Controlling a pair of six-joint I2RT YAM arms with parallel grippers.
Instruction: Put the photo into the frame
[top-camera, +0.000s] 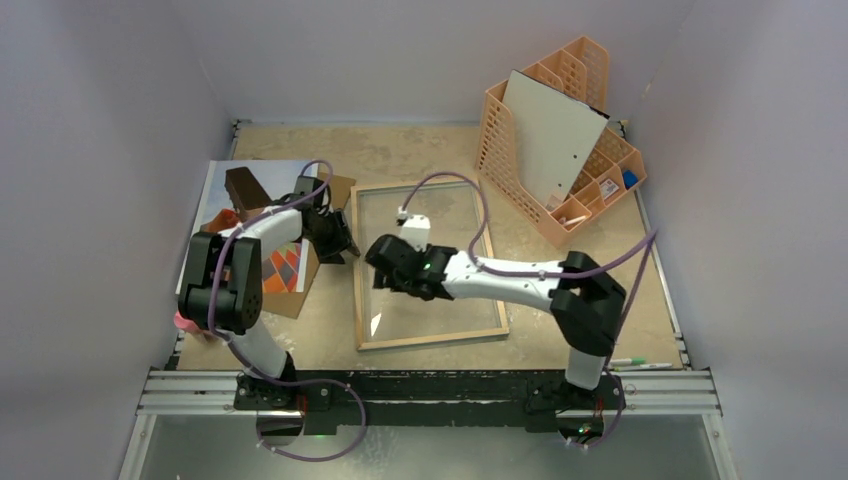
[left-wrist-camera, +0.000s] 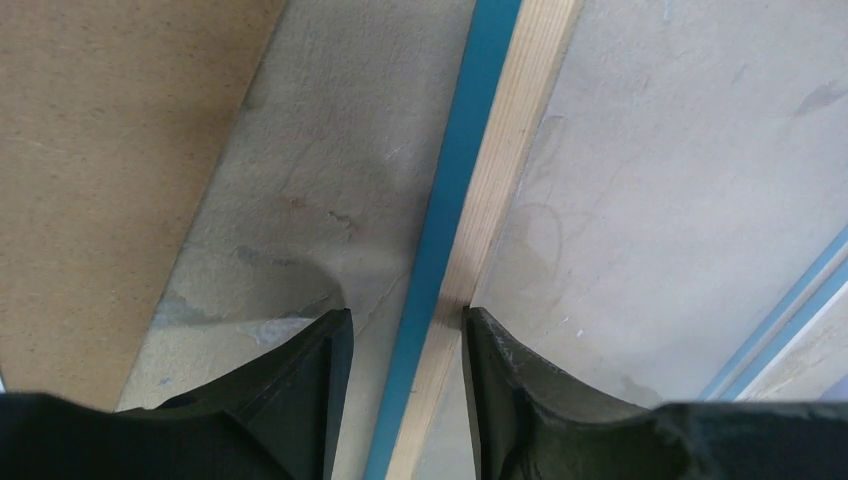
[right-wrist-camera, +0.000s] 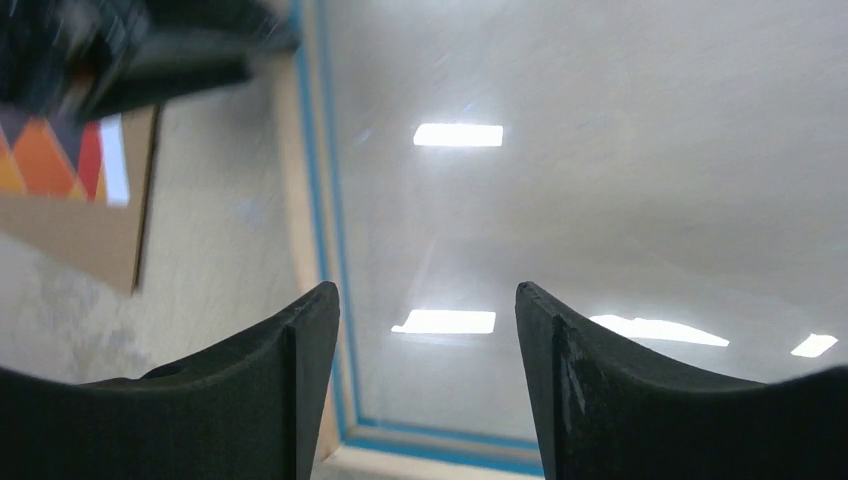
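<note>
**Left wrist view: left gripper (left-wrist-camera: 405, 315) astride a rail of the frame (left-wrist-camera: 500, 150)**

Its jaws stand apart, one finger on each side of the frame's left rail, and the finger on the blue side is clear of it. The right gripper (right-wrist-camera: 427, 290) hangs wide-jawed over the glass pane (right-wrist-camera: 600, 200) with nothing between its fingers. The frame lies flat on the table (top-camera: 420, 150), wood rim up. The photo (top-camera: 225, 195) lies to its left, under the left arm, overlapping a brown board (left-wrist-camera: 100, 150).

L gripper (left-wrist-camera: 405, 318): jaws apart, astride frame (left-wrist-camera: 480, 150) rail (blue edge w/ wood back). Brown board (left-wrist-camera: 110, 150) upper left, on table (left-wrist-camera: 330, 180).
</note>
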